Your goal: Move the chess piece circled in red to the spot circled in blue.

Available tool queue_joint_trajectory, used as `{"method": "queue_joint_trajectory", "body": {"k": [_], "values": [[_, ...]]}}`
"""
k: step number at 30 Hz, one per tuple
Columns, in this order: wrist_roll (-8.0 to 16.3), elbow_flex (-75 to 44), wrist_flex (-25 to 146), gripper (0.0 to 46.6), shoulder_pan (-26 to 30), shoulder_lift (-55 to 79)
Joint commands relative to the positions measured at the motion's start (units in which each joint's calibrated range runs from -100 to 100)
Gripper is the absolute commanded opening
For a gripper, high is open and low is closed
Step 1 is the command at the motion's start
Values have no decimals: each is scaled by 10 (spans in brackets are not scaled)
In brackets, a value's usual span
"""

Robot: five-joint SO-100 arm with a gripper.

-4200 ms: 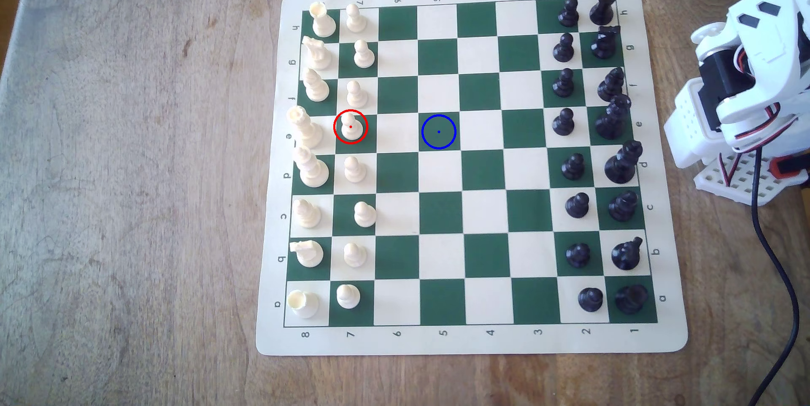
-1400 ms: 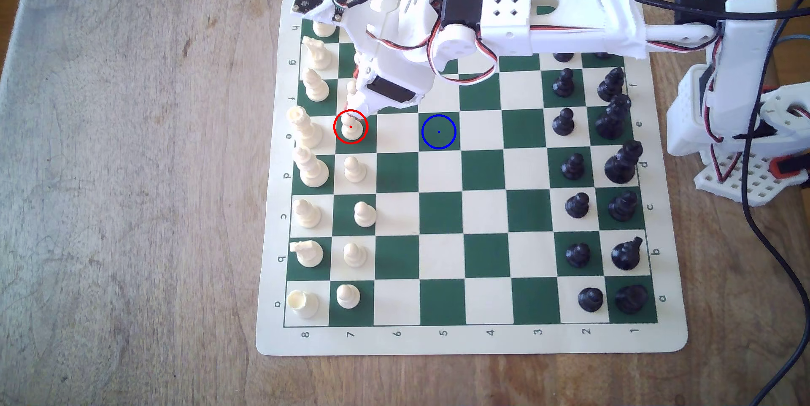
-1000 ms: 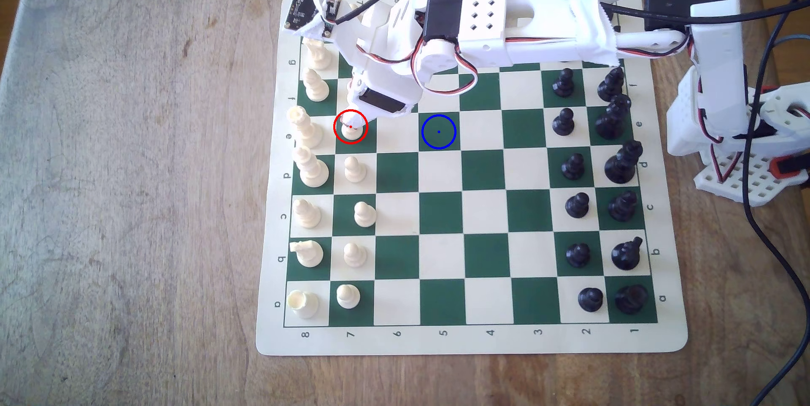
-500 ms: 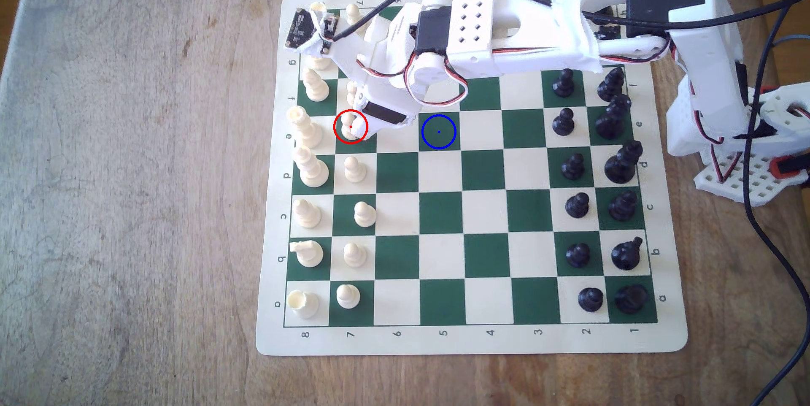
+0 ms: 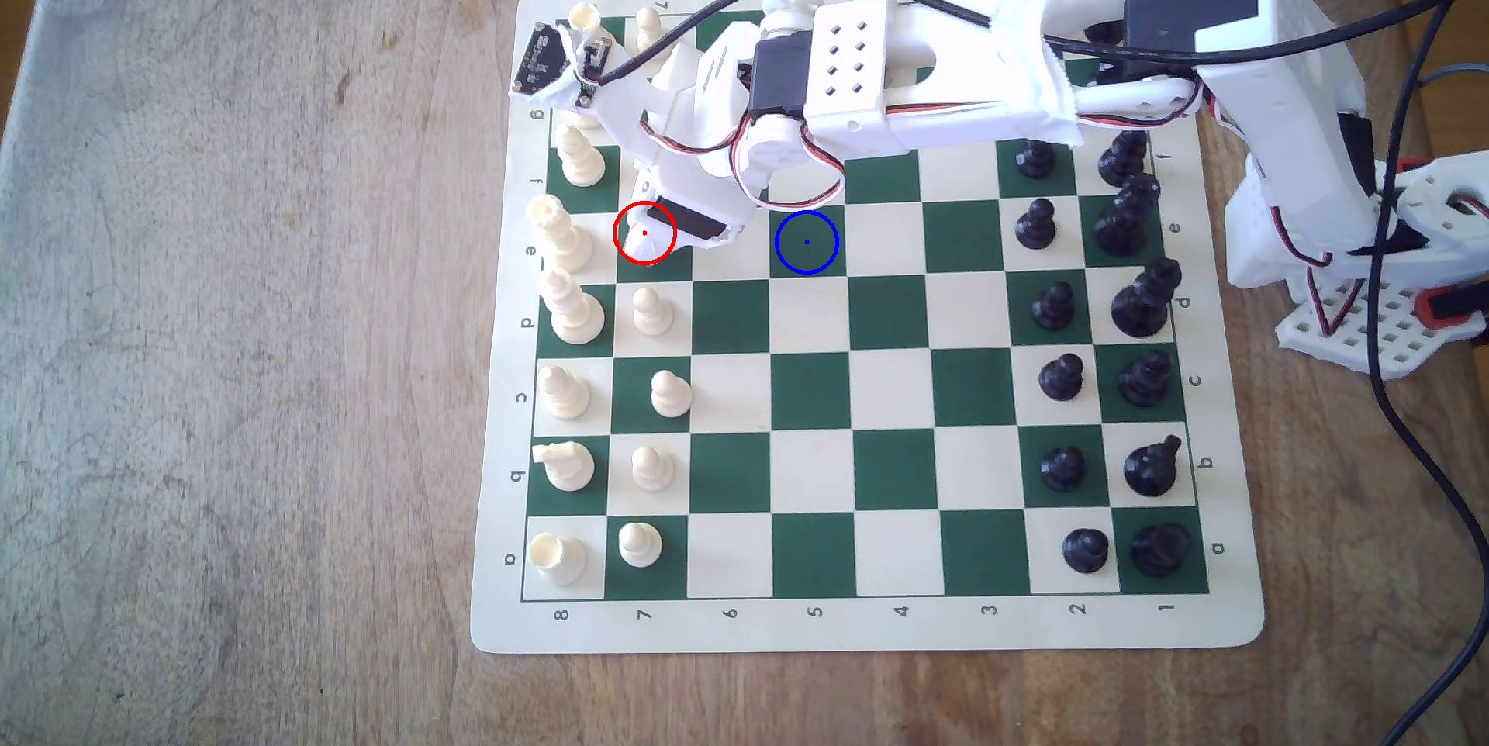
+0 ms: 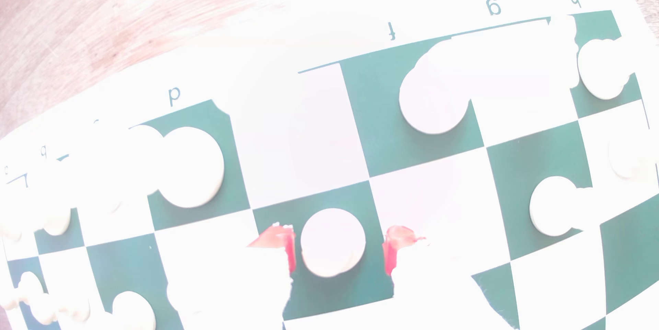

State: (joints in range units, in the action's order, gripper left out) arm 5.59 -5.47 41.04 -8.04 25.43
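Your end effector [image 6: 338, 250] stands apart, one red-tipped finger [image 6: 290, 248] either side of the cream pawn [image 6: 333, 242], not yet clamped. The pawn sits on its red-ringed green square left of centre in the exterior view, straddled for a grip before carrying to the blue-ringed square [image 5: 806, 242].

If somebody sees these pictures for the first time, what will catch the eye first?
Probably the white arm stretched over the chessboard from the exterior view's right. Its end effector hangs open with the pawn between its red-tipped fingers, at the red ring. The blue-ringed square stands empty nearby.
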Motion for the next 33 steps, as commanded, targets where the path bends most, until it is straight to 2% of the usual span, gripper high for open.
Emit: {"method": "queue_joint_trajectory", "body": {"k": [1, 33], "values": [[2, -54, -11, 136, 4, -18], [20, -58, -16, 105, 12, -14]]}}
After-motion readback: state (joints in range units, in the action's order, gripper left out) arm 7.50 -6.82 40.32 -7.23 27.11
